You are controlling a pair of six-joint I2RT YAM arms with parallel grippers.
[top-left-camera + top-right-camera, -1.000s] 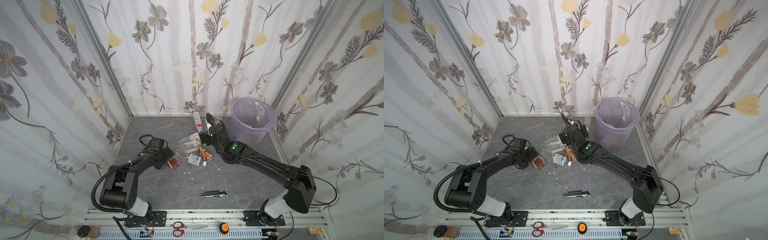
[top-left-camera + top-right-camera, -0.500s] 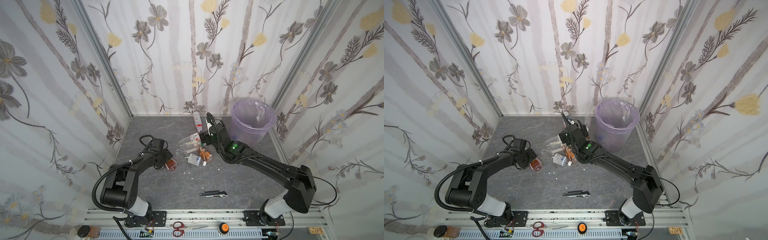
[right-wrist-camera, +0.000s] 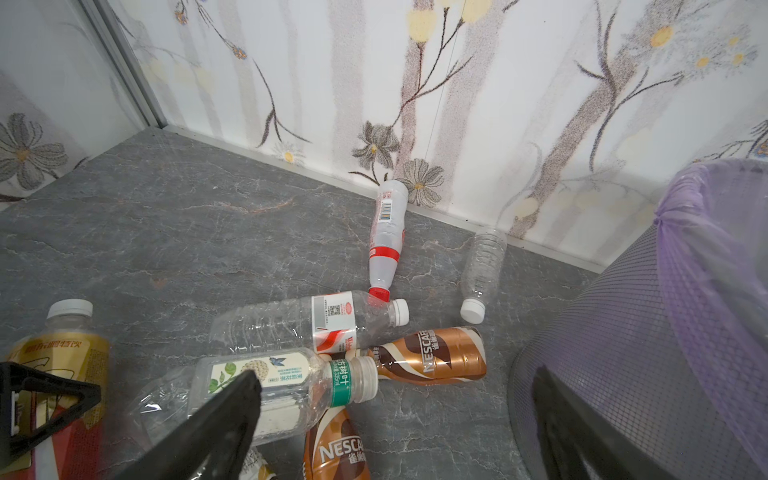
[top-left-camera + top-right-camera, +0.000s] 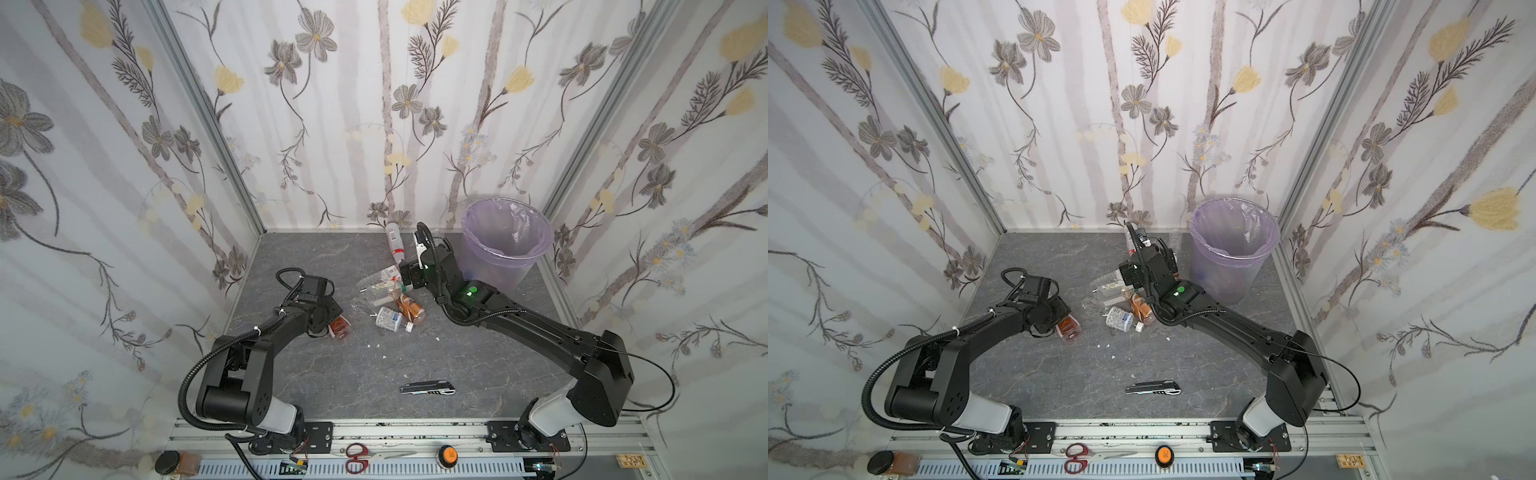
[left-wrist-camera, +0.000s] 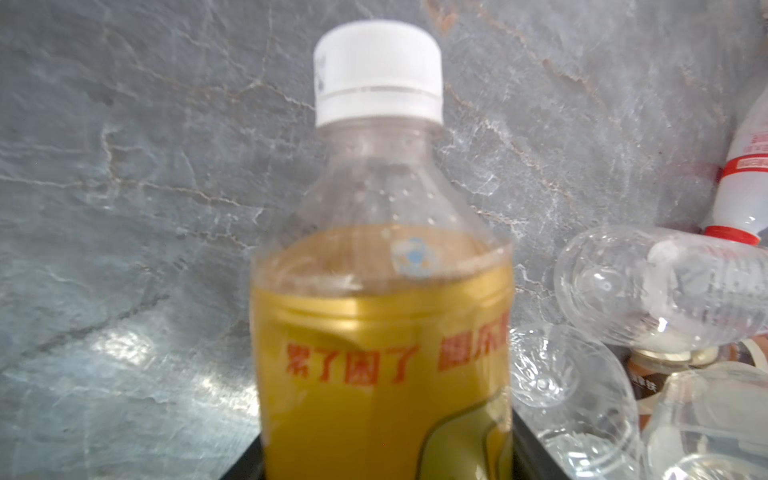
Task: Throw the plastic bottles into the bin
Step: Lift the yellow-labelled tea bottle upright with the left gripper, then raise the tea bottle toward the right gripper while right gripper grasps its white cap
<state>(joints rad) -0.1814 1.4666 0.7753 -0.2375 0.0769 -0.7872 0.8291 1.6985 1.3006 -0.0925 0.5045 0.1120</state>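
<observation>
Jaws of left gripper (image 4: pixel 331 323) narrower than a second ago; now flush against gold-labelled bottle (image 5: pixel 382 353)

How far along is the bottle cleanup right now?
Done: nothing certain; the bin shows only its purple liner from above. In hand: the left pincer brackets the gold-labelled bottle, firm grip unclear; the right pincer is open, empty, above the green-labelled bottle. Left: both those, two Nescafé bottles, the red-capped bottle, an unlabelled clear bottle and others lying on the table.
</observation>
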